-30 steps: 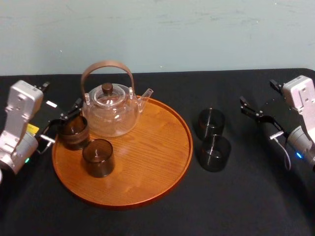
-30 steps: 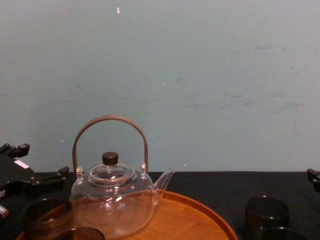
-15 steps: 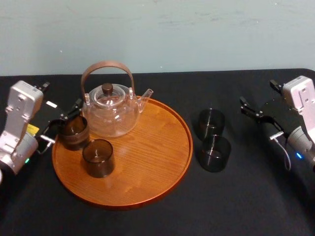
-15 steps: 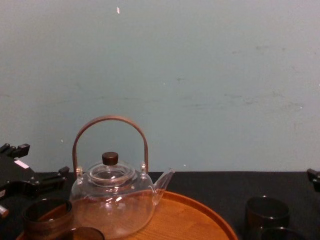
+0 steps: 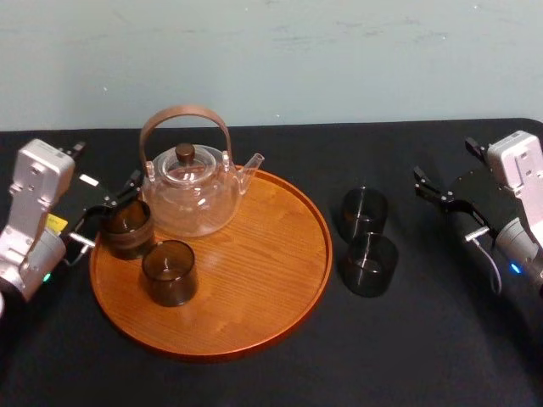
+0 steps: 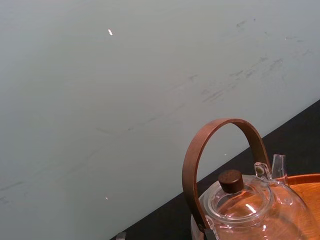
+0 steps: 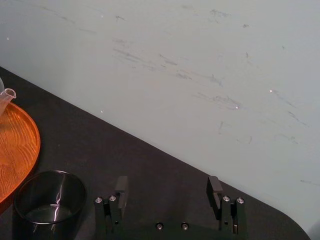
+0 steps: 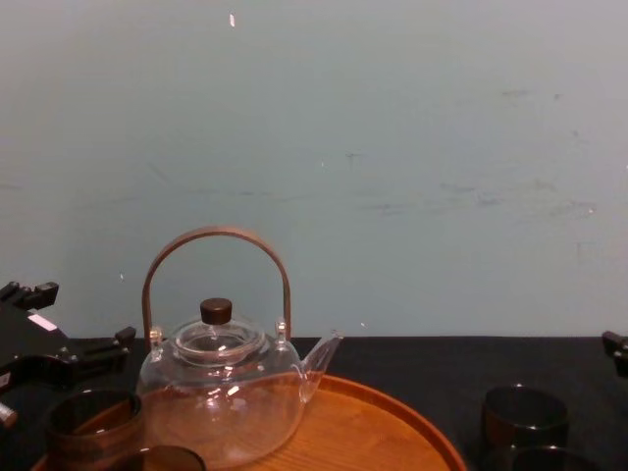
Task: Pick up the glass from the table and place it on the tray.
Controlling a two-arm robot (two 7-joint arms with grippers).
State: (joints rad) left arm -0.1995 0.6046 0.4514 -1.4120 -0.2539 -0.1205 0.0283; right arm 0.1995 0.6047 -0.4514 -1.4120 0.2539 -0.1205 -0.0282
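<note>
1. The left gripper (image 5: 106, 164) sits low by the tray's left edge, and its two black fingers (image 5: 133, 180) are spread wide with nothing between them
2. Just to the right of its inner finger, and a little closer to the robot, the back glass on the tray (image 5: 127, 227) stands upright, a dark tumbler; I cannot tell whether the finger touches it
3. Farther right of that gripper and nearer the robot is the front glass on the tray (image 5: 168, 271), near the back one but apart from it
4. Right of the left gripper's fingertips the clear teapot (image 5: 191, 193) stands on the back part of the tray, with a brown hoop handle, a dark knob on its lid and its spout turned toward the right gripper
5. The round orange-brown tray (image 5: 254, 280) lies on the black table (image 5: 424, 348) between the two grippers, much closer to the left one
6. The right gripper (image 5: 444, 159) is out over the table's right side, fingers wide apart and holding nothing
7. To its left, between it and the tray, stand the back glass on the table (image 5: 365, 210) and the front glass on the table (image 5: 371, 264); both are dark and upright, off the tray's rim and apart from the gripper
8. Those two glasses stand close together, and I cannot tell whether they touch
9. Beyond both grippers' fingertips rises a pale green wall (image 5: 339, 59)
</note>
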